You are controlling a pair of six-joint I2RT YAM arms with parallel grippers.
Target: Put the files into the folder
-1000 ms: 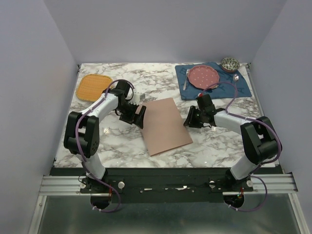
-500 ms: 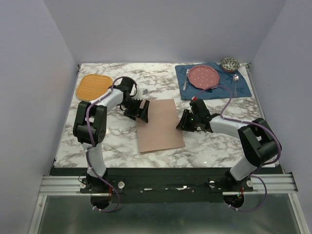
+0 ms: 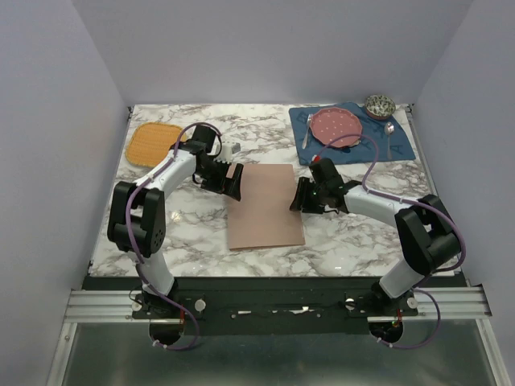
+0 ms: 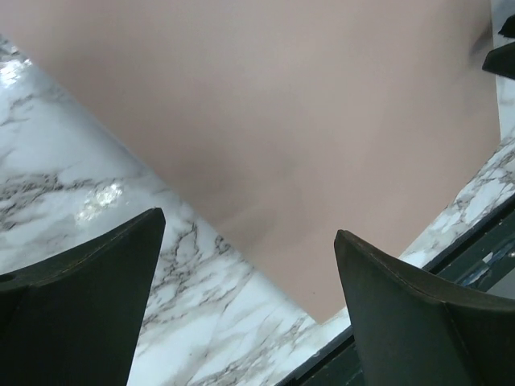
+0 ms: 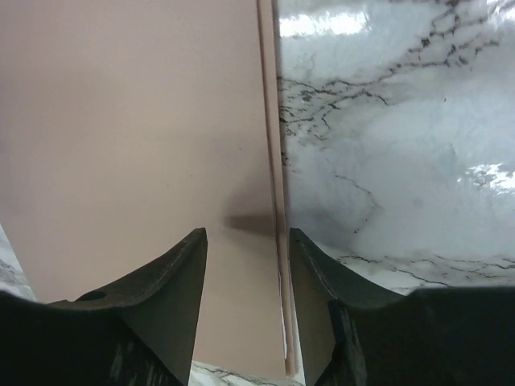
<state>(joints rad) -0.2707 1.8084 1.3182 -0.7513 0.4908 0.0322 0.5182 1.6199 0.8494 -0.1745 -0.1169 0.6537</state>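
The folder [image 3: 265,207] lies shut and flat on the marble table, pinkish-brown, its long sides running toward me. My left gripper [image 3: 235,183] hovers at its far left corner, jaws wide open and empty; in the left wrist view the folder [image 4: 282,121] fills the top, beyond the gripper [image 4: 249,225]. My right gripper [image 3: 298,197] is at the folder's right edge, jaws partly open. In the right wrist view the gripper [image 5: 247,233] straddles that edge of the folder [image 5: 137,137]. A thin white sliver of the files [image 5: 284,338] peeks out between the covers; the rest is hidden inside.
An orange woven mat [image 3: 154,143] lies at the far left. At the far right a blue placemat [image 3: 398,146] carries a pink plate [image 3: 335,126], a fork [image 3: 306,129] and a spoon [image 3: 389,133], with a patterned bowl [image 3: 380,104] behind it.
The folder has swung from tilted to square with the table and slid left. My right gripper followed its right edge leftward and its jaws widened a little. The left gripper shifted toward the far corner.
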